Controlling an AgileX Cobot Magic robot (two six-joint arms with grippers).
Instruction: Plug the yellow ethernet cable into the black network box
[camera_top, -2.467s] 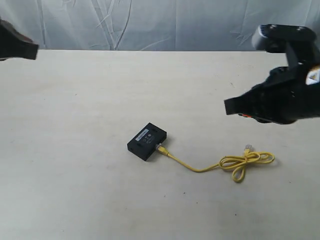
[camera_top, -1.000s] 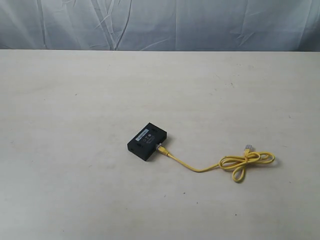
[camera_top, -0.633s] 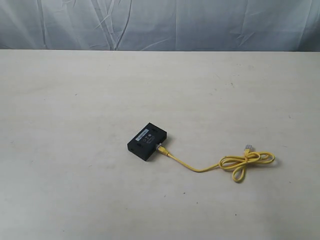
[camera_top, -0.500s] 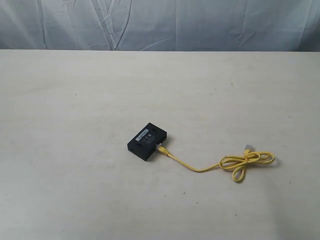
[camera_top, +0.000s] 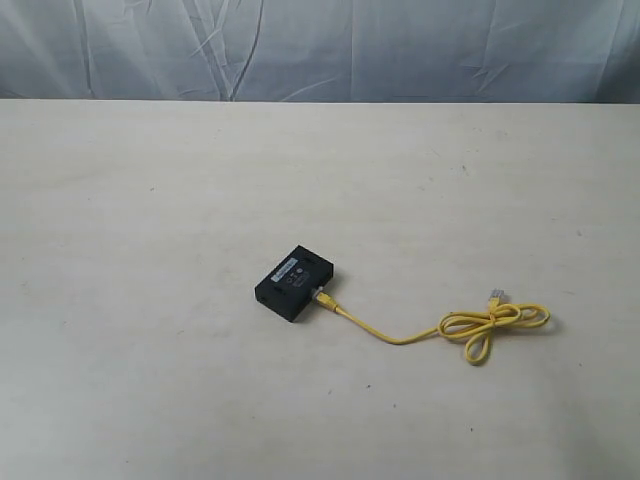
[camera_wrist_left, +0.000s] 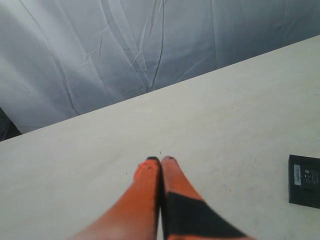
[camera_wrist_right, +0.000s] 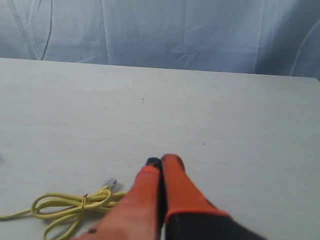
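Note:
The black network box (camera_top: 294, 282) lies flat near the middle of the table, white label up. One plug of the yellow ethernet cable (camera_top: 400, 339) sits against the box's right side (camera_top: 322, 298); the cord runs right into a tied loop (camera_top: 492, 326) with a free clear plug (camera_top: 496, 295). Neither arm shows in the exterior view. My left gripper (camera_wrist_left: 161, 160) is shut and empty above bare table, the box (camera_wrist_left: 304, 180) well off to its side. My right gripper (camera_wrist_right: 162, 161) is shut and empty, hovering beside the cable loop (camera_wrist_right: 70, 205) and its plug (camera_wrist_right: 109, 183).
A pale beige table (camera_top: 150, 200) carries the box and cable. A wrinkled blue-grey cloth backdrop (camera_top: 320, 45) hangs behind the table's far edge.
Both arms, which stood at the left and right edges of the exterior view, have pulled out of that view. Box and cable have not moved.

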